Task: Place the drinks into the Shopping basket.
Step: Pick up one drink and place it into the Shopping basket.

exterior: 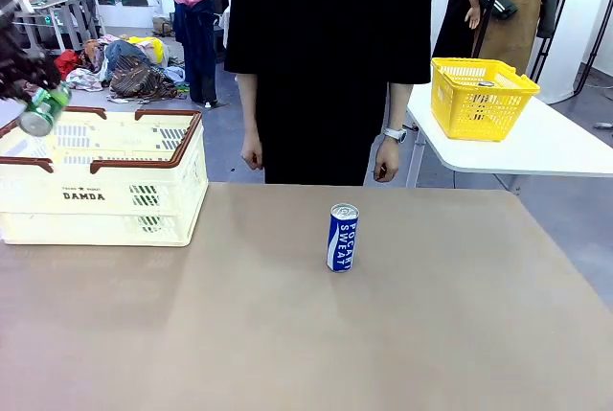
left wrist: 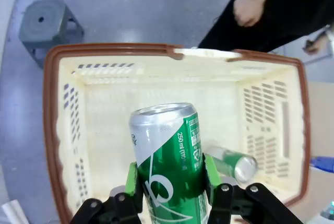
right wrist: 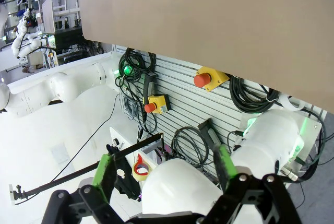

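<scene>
**Green can** (left wrist: 167, 166): gripped by its lower body between the green pads of the left pincer (left wrist: 169, 178), silver top pointing away from the wrist. It hangs above the open basket (left wrist: 49, 130), tilted, not yet set down.

**Second green can** (left wrist: 235, 162): lies on its side on the basket floor, just beside the held can's line of descent.

**Blue can** (exterior: 342, 237): stands upright near the middle of the bench (exterior: 287, 344), well apart from the basket and untouched.

**Right pincer** (right wrist: 163, 174): released, jaws wide with nothing between them, aimed at the robot's base and cabling under the bench edge.

**Hazards (judged)**
- Release from this height: the can may drop onto the lying can, dent or bounce.
- The front view puts the can close to the basket's left rim. An early release or sideways drift may strike the brown rim and send the can outside.
- A tilted can will likely roll on landing, so lower it before opening.

**View comparison**
- The left wrist view shows the basket's inside, the lying can and the pad contact. The front view hides the lying can behind the slotted wall.
- The front view shows the blue can, the height of the grasp above the rim, and the person's hands (exterior: 253, 154) hanging idle at the far side
</scene>
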Controlling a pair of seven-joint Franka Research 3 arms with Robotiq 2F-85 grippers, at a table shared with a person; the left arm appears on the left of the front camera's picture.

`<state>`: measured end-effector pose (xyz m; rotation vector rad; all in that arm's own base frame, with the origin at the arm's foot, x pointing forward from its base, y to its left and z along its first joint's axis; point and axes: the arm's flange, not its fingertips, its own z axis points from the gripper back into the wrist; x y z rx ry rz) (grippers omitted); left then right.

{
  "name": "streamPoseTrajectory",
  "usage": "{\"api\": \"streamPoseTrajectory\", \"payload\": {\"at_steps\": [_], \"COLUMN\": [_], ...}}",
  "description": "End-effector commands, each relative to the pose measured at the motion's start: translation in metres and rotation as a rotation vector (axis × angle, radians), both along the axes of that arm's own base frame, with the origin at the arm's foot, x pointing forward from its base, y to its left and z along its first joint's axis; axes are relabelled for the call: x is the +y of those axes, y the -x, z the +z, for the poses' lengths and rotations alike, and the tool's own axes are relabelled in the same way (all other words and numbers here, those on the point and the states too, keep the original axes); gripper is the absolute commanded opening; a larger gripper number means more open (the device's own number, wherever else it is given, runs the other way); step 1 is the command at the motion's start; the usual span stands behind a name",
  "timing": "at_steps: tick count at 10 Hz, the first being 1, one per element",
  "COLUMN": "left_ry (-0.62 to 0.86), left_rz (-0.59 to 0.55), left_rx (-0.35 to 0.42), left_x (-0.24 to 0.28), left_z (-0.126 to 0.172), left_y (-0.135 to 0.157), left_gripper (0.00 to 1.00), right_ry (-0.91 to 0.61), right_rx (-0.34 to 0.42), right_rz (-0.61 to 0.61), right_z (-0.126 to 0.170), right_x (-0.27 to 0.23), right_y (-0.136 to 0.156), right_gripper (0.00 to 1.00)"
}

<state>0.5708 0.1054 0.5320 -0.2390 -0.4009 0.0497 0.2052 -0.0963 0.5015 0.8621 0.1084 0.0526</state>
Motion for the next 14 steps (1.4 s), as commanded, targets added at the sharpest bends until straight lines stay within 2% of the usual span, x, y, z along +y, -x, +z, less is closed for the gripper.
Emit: {"api": "streamPoseTrajectory", "payload": {"at_steps": [1, 6, 8, 10, 14], "left_ry": [-0.006, -0.032, -0.035, -0.039, -0.050], "left_rz": [-0.006, -0.024, -0.031, -0.048, -0.075], "left_rx": [0.002, 0.130, 0.108, 0.122, 0.184], "left_x": [0.002, -0.010, -0.015, -0.019, -0.027], "left_z": [-0.011, -0.084, -0.089, -0.095, -0.126], "left_y": [-0.016, -0.009, 0.005, 0.014, 0.005], "left_gripper": [0.00, 0.00, 0.00, 0.00, 0.00], "right_ry": [-0.010, -0.010, -0.010, -0.010, -0.010], "right_rx": [-0.010, -0.010, -0.010, -0.010, -0.010], "right_rz": [0.007, 0.007, 0.007, 0.007, 0.007], "right_z": [0.002, 0.002, 0.002, 0.002, 0.002], "right_x": [0.000, 0.000, 0.000, 0.000, 0.000], "right_y": [-0.001, -0.001, -0.001, -0.001, -0.001], "right_gripper": [1.00, 1.00, 1.00, 1.00, 1.00]}}
